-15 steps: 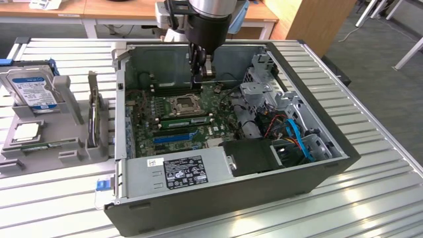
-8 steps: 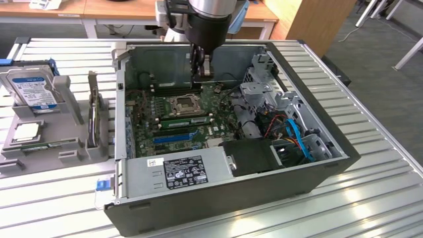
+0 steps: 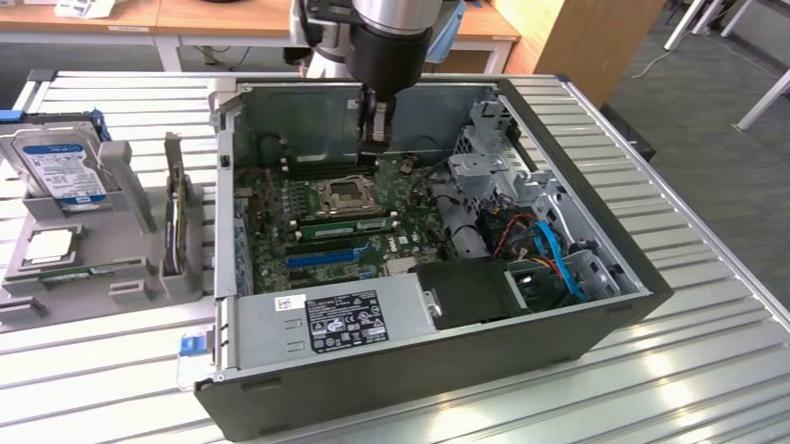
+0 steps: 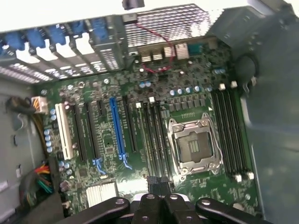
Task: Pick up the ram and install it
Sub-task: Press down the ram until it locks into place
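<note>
The ram (image 3: 346,225) stands on edge in a motherboard (image 3: 274,231) slot beside the processor socket (image 3: 342,194), long axis across the case, while the claw (image 3: 370,159), closed narrow and empty, hangs above its end on the exterior view's right.

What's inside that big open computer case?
Inside the case: a green motherboard with an empty processor socket, a power supply and cables. Whatever lies under the power supply is covered.

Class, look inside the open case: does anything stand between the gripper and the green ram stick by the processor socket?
Nothing visible does. The shut gripper hangs over the motherboard close to the ram stick; the cables lie off to the exterior view's right.
</note>
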You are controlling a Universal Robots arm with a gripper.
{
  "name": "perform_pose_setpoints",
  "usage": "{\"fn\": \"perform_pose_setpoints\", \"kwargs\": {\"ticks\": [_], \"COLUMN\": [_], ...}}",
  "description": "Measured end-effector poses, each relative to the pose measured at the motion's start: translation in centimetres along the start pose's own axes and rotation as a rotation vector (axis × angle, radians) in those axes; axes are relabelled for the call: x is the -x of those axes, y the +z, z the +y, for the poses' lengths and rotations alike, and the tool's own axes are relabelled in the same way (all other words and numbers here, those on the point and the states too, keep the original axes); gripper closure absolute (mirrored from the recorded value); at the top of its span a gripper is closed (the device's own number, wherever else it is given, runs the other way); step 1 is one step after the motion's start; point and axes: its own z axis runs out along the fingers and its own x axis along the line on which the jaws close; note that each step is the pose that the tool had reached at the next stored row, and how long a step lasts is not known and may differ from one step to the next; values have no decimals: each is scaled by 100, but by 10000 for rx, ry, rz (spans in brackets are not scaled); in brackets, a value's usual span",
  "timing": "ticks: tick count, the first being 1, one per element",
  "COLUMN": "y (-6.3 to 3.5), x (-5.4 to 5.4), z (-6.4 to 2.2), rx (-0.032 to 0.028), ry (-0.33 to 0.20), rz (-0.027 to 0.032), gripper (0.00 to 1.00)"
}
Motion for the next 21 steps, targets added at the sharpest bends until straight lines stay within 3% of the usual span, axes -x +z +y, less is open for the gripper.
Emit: {"fn": "perform_pose_setpoints", "kwargs": {"ticks": [21], "y": [25], "x": [-2], "z": [2], "rx": [-158], "ry": [3592], "rz": [-149], "gripper": [90]}}
